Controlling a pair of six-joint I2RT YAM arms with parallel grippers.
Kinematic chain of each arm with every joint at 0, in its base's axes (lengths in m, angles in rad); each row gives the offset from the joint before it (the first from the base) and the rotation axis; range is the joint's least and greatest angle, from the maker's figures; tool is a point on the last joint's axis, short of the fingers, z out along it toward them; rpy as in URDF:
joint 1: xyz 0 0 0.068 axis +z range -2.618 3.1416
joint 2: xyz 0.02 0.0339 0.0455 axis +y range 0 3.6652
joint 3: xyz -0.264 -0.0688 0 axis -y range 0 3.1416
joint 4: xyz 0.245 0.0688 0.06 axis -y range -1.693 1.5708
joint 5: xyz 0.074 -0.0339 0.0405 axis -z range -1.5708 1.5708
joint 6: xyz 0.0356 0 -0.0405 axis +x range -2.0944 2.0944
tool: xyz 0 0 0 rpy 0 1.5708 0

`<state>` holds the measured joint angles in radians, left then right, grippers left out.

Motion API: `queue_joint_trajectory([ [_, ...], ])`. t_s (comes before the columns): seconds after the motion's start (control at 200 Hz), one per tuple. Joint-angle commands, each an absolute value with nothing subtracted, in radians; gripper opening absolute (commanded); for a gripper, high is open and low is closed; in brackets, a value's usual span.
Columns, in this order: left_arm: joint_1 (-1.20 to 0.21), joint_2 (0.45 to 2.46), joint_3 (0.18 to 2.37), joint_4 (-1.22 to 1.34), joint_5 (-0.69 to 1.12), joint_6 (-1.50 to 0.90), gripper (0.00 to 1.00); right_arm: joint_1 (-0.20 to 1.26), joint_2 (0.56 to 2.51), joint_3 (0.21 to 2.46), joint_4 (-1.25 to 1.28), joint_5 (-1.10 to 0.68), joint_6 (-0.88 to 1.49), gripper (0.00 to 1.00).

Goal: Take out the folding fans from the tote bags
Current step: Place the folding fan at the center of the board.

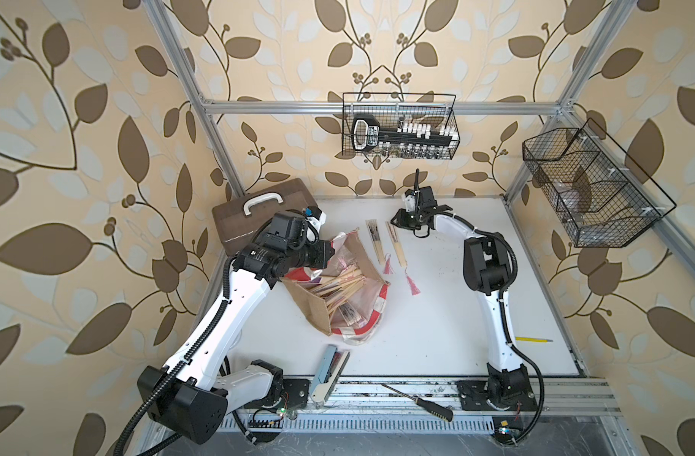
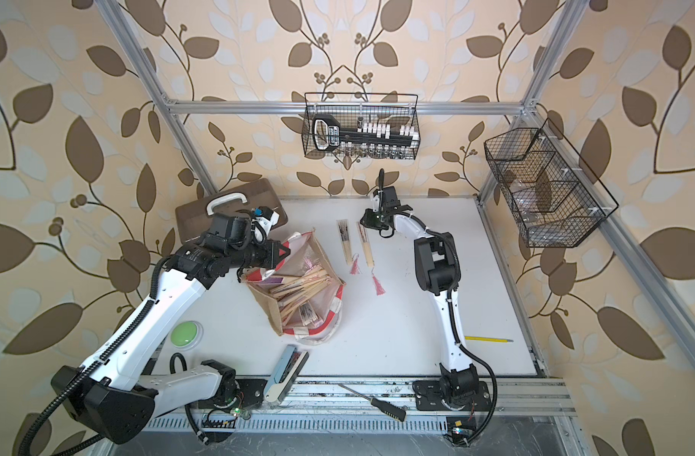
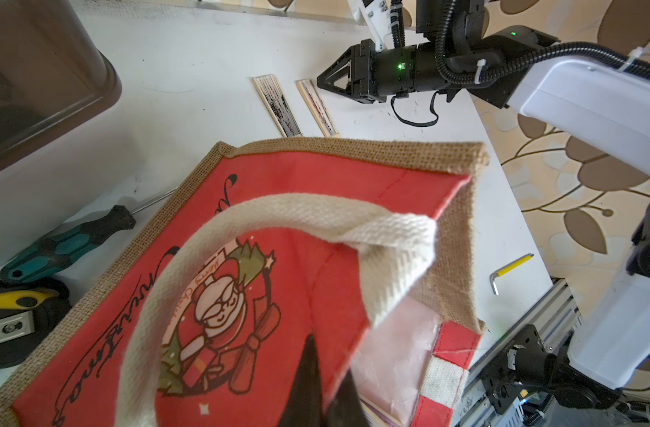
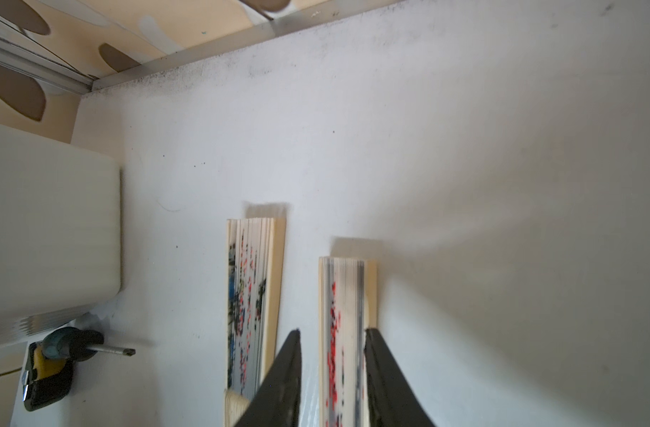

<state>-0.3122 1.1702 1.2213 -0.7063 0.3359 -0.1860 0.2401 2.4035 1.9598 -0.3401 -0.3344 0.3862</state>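
Right wrist view shows you right fingers (image 4: 286, 369) slightly parted astride a slim bamboo-ribbed fan (image 4: 347, 314), while left fingers (image 3: 308, 369) clamp the coarse jute tote bag (image 3: 449, 258) at its eleven o'clock.

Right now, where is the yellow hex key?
In both top views the yellow hex key lies on the white table, front right, beside the right arm.

The whole surface (image 1: 436, 316) is seen from high above in both top views. The tote bag (image 3: 316, 177) is framed closely by the left wrist view; two fans (image 4: 255, 295) are shared by all views.
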Motion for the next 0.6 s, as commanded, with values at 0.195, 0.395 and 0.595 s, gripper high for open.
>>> queue_joint_trajectory([
  [0.195, -0.301, 1.158, 1.212, -0.675, 0.357, -0.192, 0.00, 0.361, 1.811, 1.370, 0.008, -0.138, 0.418, 0.32],
  [0.395, -0.300, 1.160, 1.209, -0.672, 0.349, -0.190, 0.00, 0.509, 1.472, 1.043, 0.127, -0.002, 0.306, 0.32],
  [0.595, -0.301, 1.160, 1.207, -0.669, 0.350, -0.191, 0.00, 0.712, 1.206, 0.877, 0.090, 0.115, 0.108, 0.33],
])
